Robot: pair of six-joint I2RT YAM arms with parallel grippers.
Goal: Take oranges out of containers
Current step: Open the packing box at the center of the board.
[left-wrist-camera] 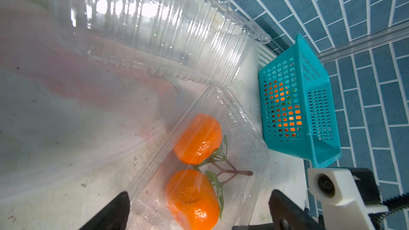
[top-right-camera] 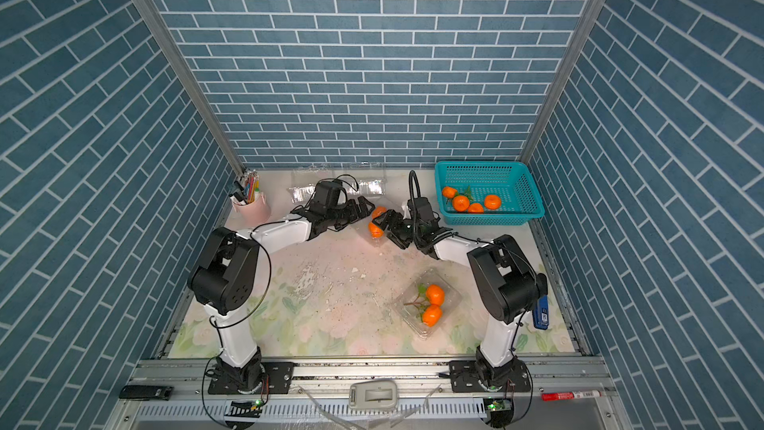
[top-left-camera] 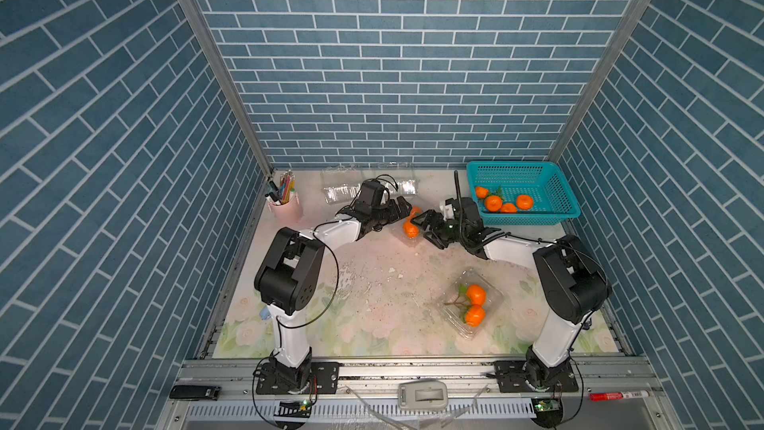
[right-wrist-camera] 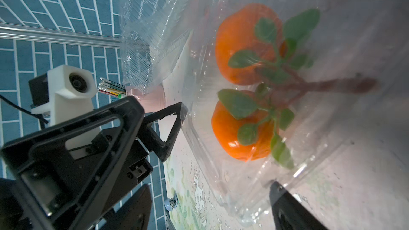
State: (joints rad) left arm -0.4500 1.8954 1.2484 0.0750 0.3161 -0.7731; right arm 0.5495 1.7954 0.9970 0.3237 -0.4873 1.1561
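At 5 o'clock on the surface [top-left-camera: 330, 283], a clear container [top-left-camera: 463, 326] holds two oranges [top-left-camera: 475, 294]. Toward 12 o'clock, a closed container [left-wrist-camera: 247, 151] with another pair [left-wrist-camera: 198, 139] lies between the left gripper [top-left-camera: 403, 209] and the right gripper [top-left-camera: 426, 230], both with fingers [left-wrist-camera: 110, 215] apart. At 1 o'clock, a teal basket [top-left-camera: 566, 204] holds four more oranges [top-left-camera: 493, 202].

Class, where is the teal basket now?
In both top views the teal basket sits in the far right corner, near the right gripper, oranges inside.

Overhead stereo pair, wrist views share container [left-wrist-camera: 244, 127]
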